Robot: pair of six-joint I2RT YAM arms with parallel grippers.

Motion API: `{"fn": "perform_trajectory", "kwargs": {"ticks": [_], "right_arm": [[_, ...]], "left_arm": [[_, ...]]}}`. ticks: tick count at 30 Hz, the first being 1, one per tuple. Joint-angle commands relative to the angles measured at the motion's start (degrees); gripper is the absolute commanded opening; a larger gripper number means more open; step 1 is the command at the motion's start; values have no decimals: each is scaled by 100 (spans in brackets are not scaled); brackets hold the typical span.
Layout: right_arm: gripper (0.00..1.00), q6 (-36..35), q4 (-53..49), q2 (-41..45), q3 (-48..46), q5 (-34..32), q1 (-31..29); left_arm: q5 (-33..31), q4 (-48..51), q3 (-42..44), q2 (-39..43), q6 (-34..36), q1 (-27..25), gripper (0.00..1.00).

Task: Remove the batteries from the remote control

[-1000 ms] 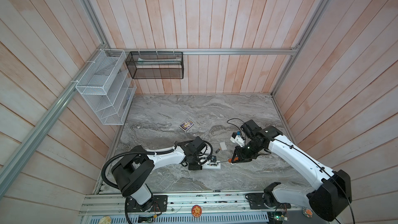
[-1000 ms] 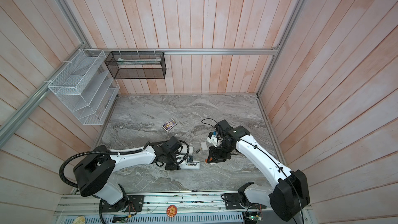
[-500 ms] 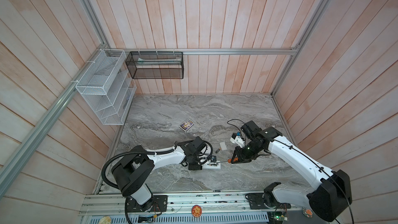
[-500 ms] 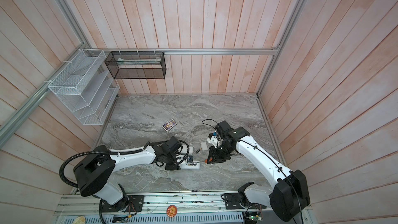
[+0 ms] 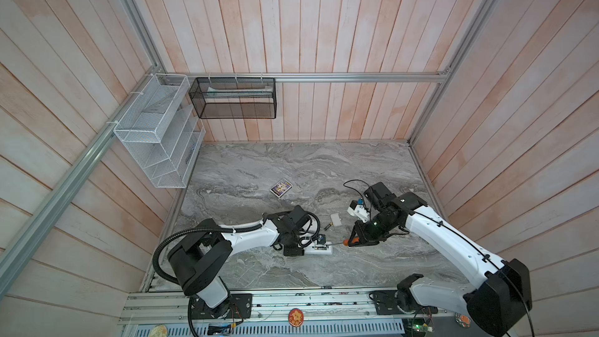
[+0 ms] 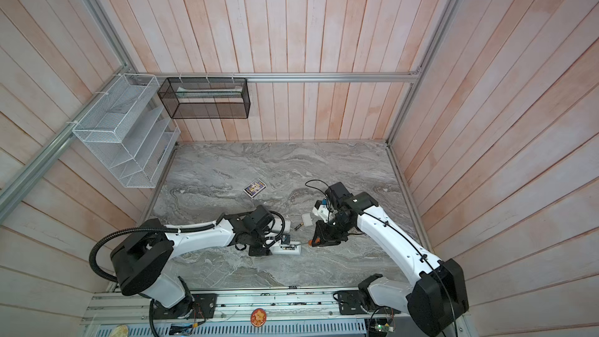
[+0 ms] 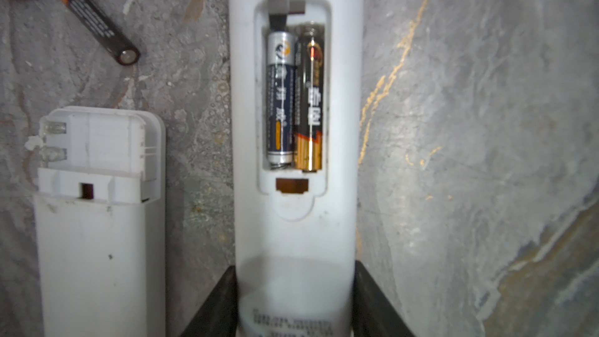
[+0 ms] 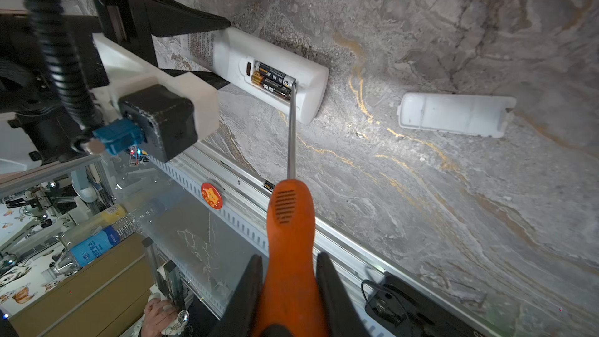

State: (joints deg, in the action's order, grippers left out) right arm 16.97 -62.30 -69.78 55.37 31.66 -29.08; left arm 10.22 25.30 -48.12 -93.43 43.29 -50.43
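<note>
The white remote control (image 7: 295, 222) lies back up on the marble, its battery bay uncovered. Two batteries sit side by side in the bay, a silver-blue one (image 7: 280, 98) and a black-gold one (image 7: 309, 98). My left gripper (image 7: 295, 286) is shut on the remote's end. My right gripper (image 8: 289, 264) is shut on the orange-handled screwdriver (image 8: 290, 222). The screwdriver's blade tip (image 8: 293, 87) rests at the end of the silver-blue battery. In both top views the two grippers (image 5: 293, 248) (image 5: 356, 238) face each other across the remote (image 6: 290, 249).
A loose battery (image 7: 97, 21) and a second white remote (image 7: 97, 238) with an empty bay lie beside the held remote. A white cover plate (image 8: 453, 118) lies close by. Another battery (image 8: 269, 185) sits on the front rail. A card box (image 5: 281, 187) lies farther back.
My right gripper has stayed in place with the screwdriver. The left arm and the remote have stayed put.
</note>
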Motion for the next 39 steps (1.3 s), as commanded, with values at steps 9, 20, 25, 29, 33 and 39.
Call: {"fn": "perform_trajectory", "kwargs": {"ticks": [9, 20, 25, 29, 33, 39], "right_arm": [[0, -20, 377, 216, 59, 1098, -45], [0, 47, 456, 184, 165, 1016, -45], [0, 65, 456, 166, 236, 1020, -44], [0, 78, 421, 148, 274, 1013, -44], [0, 69, 395, 127, 315, 980, -44], [0, 17, 334, 50, 412, 927, -44]], "left_arm": [[-55, 274, 382, -650, 83, -135, 0], [-62, 269, 383, -648, 74, -138, 0], [-57, 274, 385, -626, 79, -136, 0], [-56, 274, 386, -642, 75, -133, 0], [-52, 269, 390, -649, 76, -134, 0], [-57, 265, 399, -650, 83, -138, 0]]}}
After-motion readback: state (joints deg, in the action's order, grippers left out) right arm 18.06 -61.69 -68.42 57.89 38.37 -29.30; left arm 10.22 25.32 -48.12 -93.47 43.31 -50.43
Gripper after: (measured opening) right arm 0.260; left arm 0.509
